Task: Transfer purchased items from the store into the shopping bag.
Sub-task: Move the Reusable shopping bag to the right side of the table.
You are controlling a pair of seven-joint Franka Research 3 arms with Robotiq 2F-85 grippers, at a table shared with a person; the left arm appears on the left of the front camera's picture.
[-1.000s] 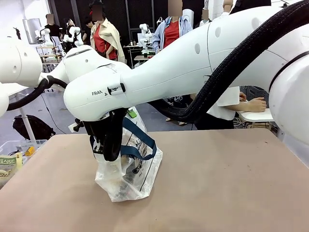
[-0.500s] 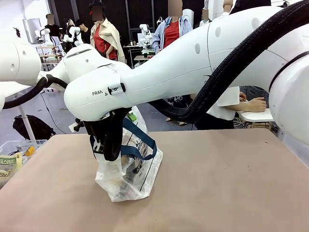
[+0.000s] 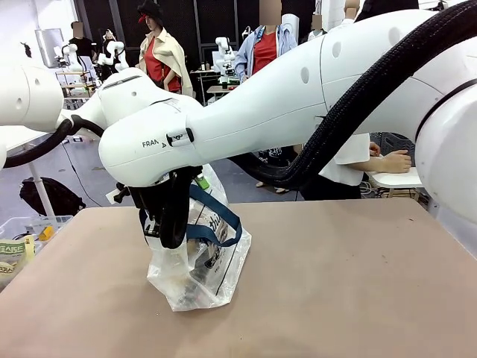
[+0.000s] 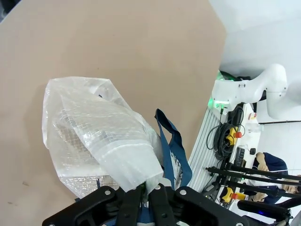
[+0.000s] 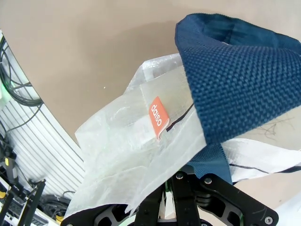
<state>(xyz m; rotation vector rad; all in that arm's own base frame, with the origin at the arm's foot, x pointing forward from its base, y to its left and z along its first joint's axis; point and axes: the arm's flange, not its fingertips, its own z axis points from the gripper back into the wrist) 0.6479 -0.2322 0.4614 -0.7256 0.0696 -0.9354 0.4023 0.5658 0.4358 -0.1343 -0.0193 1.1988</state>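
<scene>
The shopping bag (image 3: 197,261), whitish crinkly plastic with navy strap handles (image 3: 216,224), stands upright on the brown table (image 3: 343,283) left of centre. My right arm reaches across the middle, and my right gripper (image 3: 168,237) comes down on the bag's top edge. In the right wrist view my right gripper (image 5: 176,188) is shut on the plastic rim, under a navy handle (image 5: 235,80) and an orange label (image 5: 158,117). In the left wrist view my left gripper (image 4: 146,194) is shut on the bag (image 4: 89,136) at its rim, beside a navy handle (image 4: 175,150).
A clear bin (image 3: 22,242) with packaged goods sits at the table's left edge. A person's forearm (image 3: 384,162) rests on a white table beyond the far side. Cables and a robot base (image 4: 235,94) lie past the table's edge. Open tabletop spreads to the right.
The arms and the bag keep their places in the front view. My left gripper's jaws have closed onto the bag's rim.
</scene>
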